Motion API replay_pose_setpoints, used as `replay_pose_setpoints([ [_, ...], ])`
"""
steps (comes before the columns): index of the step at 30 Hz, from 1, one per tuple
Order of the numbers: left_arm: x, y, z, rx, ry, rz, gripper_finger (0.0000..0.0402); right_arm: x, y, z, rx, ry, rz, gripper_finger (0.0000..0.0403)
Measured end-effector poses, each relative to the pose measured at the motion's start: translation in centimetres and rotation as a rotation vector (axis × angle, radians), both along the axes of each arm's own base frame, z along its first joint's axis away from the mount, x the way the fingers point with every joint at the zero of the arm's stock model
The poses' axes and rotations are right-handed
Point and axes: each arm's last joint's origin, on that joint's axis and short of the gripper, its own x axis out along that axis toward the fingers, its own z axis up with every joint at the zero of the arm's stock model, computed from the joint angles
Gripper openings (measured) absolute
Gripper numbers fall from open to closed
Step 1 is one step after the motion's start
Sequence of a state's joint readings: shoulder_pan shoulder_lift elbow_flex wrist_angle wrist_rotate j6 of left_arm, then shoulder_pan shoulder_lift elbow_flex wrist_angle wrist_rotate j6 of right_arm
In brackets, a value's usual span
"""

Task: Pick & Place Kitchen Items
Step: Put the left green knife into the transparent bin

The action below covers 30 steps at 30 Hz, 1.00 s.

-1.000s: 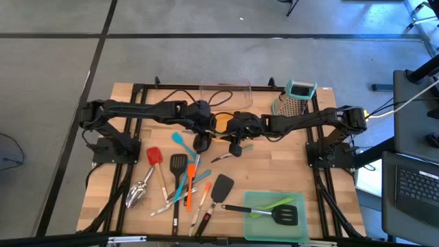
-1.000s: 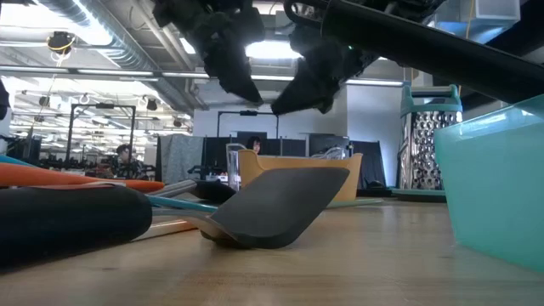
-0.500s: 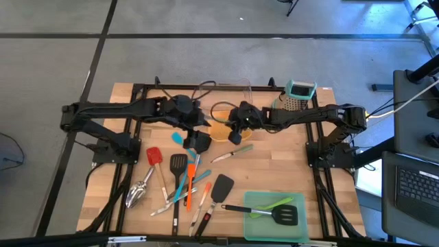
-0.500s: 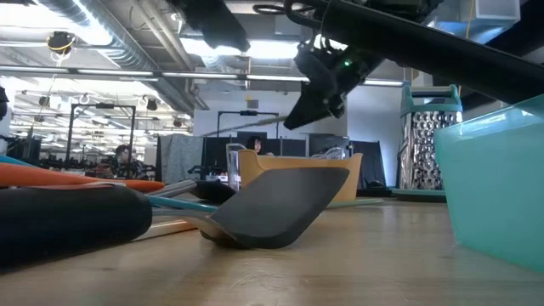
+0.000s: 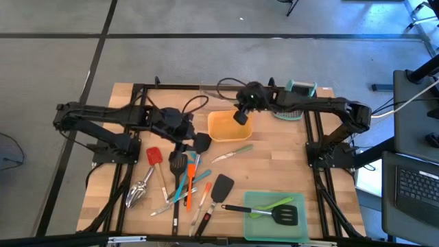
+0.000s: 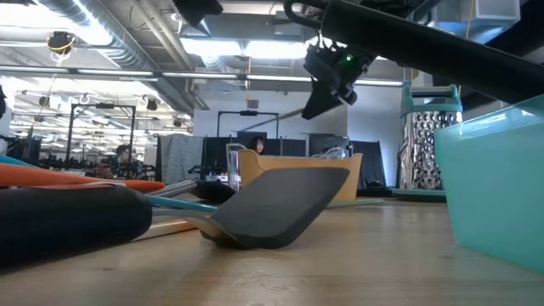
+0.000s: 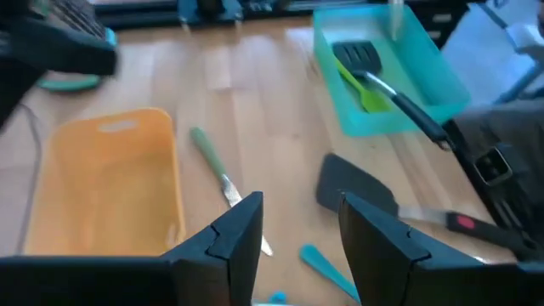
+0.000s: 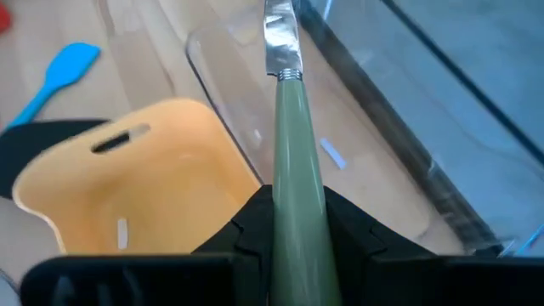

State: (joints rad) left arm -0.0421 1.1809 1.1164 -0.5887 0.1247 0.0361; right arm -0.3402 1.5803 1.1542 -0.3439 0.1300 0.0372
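Near the bottom of the high view, a black spatula [image 5: 274, 213] and a green tool [image 5: 273, 205] lay in the teal tray [image 5: 255, 227], with a loose heap of utensils [image 5: 180, 184] left of it on the table [image 5: 288, 165]. Above the heap, at centre-left, the left gripper [image 5: 193, 145] hung with its fingers [image 7: 240, 231] spread and nothing between them. Farther back, at upper centre, the right gripper [image 5: 241, 114] pinched a green-handled knife [image 8: 286, 127] over the far edge of the orange tray [image 5: 228, 126], its blade pointing toward the clear tray [image 8: 357, 127].
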Motion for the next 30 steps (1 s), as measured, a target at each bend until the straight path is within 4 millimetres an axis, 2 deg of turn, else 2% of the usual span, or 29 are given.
replay_pose_setpoints([
  [7,-0.1,-1.4,0.0,0.012,-0.003,-0.021,0.0152,-0.5,-2.4,-1.3,0.060,0.029,-0.030,0.0069],
  [14,0.0,-1.7,0.1,0.015,-0.019,-0.021,0.0148,0.2,-4.9,-4.0,0.129,0.024,-0.008,0.0069],
  [18,0.0,-1.7,0.2,0.012,-0.024,-0.016,0.0150,0.9,-5.9,-4.8,0.137,0.039,-0.027,0.0069],
  [25,0.0,-1.7,0.2,0.008,-0.022,-0.007,0.0146,2.2,-6.9,-4.8,0.101,0.061,-0.068,0.0069],
  [30,0.0,-1.7,0.2,0.008,-0.021,-0.007,0.0147,2.7,-7.3,-5.5,0.132,0.158,-0.085,0.0069],
])
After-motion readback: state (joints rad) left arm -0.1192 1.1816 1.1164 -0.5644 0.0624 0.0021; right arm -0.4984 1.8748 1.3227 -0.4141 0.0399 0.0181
